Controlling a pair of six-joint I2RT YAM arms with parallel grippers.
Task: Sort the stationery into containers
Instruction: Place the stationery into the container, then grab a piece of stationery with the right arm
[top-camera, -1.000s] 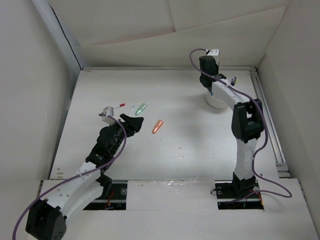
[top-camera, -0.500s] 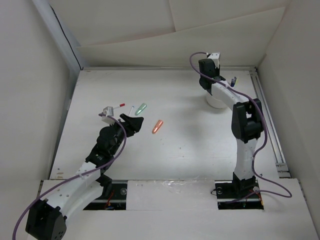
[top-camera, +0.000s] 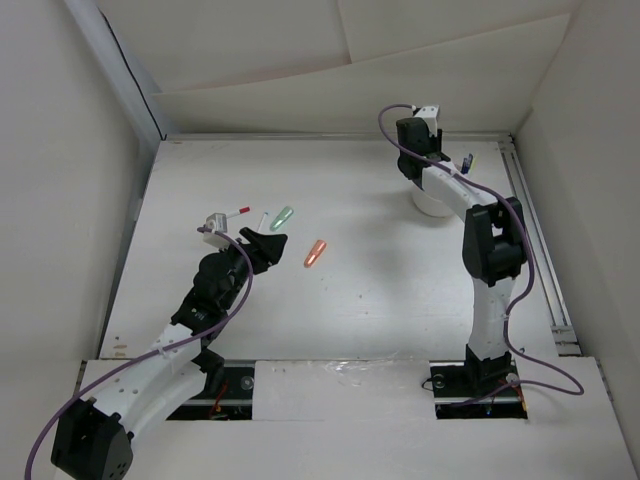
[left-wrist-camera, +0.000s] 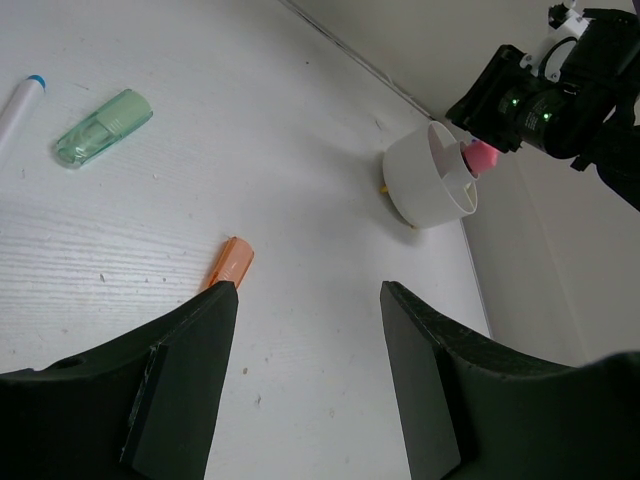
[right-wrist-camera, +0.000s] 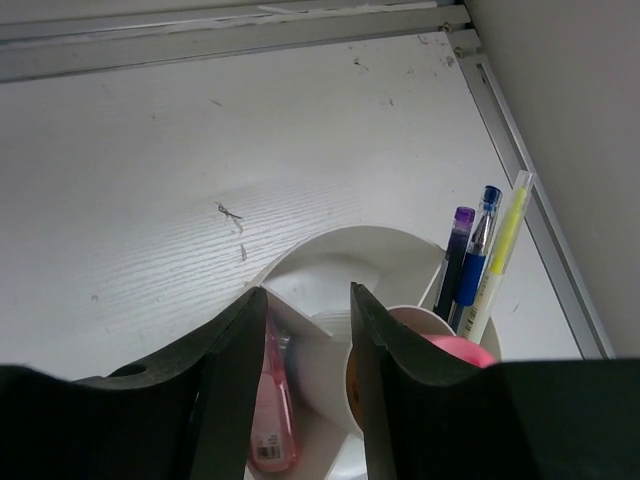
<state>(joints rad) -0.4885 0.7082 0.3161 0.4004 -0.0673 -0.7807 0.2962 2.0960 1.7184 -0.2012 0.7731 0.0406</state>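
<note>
Round, smooth white plastic cup (right-wrist-camera: 340, 240) near far right corner of grained white table (left-wrist-camera: 300, 130), split by thin dividers. Flat pink marker (right-wrist-camera: 268, 410) lying in one bay; purple pen (right-wrist-camera: 457, 255), blue pen (right-wrist-camera: 475, 260) and yellow pen (right-wrist-camera: 500, 250) upright in another; pink-capped item (right-wrist-camera: 462, 350) in the round inner tube. Right gripper (right-wrist-camera: 305, 295) parted above, empty. Left gripper (left-wrist-camera: 305, 290) wide apart, empty, near tapered orange marker (left-wrist-camera: 228, 262) and translucent green marker (left-wrist-camera: 103, 127).

The top view looks down from above and behind the arm bases at the near edge, taking in the whole surface (top-camera: 360, 200). The left wrist view rides low, looking across toward the far right corner and the white cup (left-wrist-camera: 425, 185). The right wrist view hangs close over that cup, facing the far edge. All three views share the cup.
</note>
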